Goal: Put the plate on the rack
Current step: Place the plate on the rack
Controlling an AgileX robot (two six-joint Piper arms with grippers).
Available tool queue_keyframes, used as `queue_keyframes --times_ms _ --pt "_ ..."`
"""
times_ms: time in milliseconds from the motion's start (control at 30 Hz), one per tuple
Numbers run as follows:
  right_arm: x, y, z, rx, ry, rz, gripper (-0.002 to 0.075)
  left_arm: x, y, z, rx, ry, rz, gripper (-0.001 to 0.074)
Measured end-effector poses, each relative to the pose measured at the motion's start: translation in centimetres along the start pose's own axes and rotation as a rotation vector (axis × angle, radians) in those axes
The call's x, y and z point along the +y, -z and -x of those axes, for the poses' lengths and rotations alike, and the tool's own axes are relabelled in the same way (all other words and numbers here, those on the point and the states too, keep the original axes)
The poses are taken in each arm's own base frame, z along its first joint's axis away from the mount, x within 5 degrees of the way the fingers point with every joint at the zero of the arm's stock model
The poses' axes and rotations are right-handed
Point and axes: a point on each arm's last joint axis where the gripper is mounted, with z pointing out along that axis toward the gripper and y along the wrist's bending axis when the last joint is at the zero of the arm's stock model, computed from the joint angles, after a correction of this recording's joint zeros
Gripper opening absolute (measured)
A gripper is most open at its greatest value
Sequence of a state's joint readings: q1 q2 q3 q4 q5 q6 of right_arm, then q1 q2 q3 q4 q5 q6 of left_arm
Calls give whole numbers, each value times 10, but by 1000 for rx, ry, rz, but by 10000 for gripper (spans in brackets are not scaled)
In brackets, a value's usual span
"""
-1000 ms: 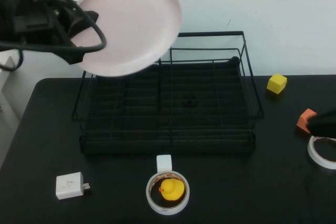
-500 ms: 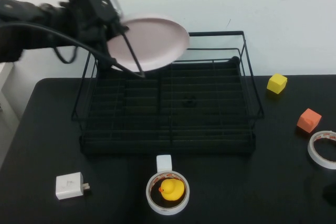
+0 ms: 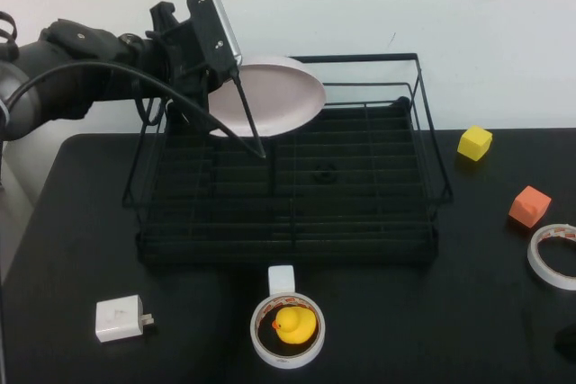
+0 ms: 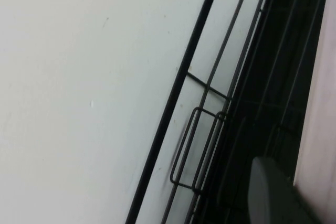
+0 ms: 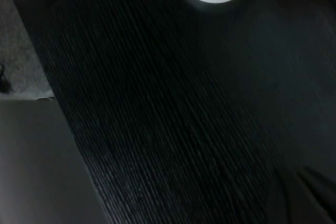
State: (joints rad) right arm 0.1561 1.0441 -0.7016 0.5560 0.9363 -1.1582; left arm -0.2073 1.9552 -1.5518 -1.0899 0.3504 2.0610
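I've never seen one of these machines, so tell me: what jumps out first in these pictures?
The left gripper holds a big pale pink plate low over the far left corner of a black wire rack in the middle of the table. Near the front edge, a yellow rubber duck sits inside a white tape ring. Only the right gripper's tip is in view in the high view, at the right edge.

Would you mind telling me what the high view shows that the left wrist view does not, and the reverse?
Only the high view shows the left gripper holding the plate over the rack's far-left corner, plus the rubber duck, charger, yellow block and orange block. Only the right gripper's tip is in view, at the high view's right edge. Only the left wrist view shows a close-up of one grey fingertip. Both share the plate's pink surface and the rack's wires.
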Motion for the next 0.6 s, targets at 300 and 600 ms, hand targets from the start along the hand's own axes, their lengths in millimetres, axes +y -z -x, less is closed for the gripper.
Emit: queue_keyframes --times_ms 300,600 --pt "0 0 0 1 10 1 5 -9 -12 -10 33 -68 -36 92" --pt "0 0 0 1 12 1 5 -8 -15 -14 54 -112 -7 92"
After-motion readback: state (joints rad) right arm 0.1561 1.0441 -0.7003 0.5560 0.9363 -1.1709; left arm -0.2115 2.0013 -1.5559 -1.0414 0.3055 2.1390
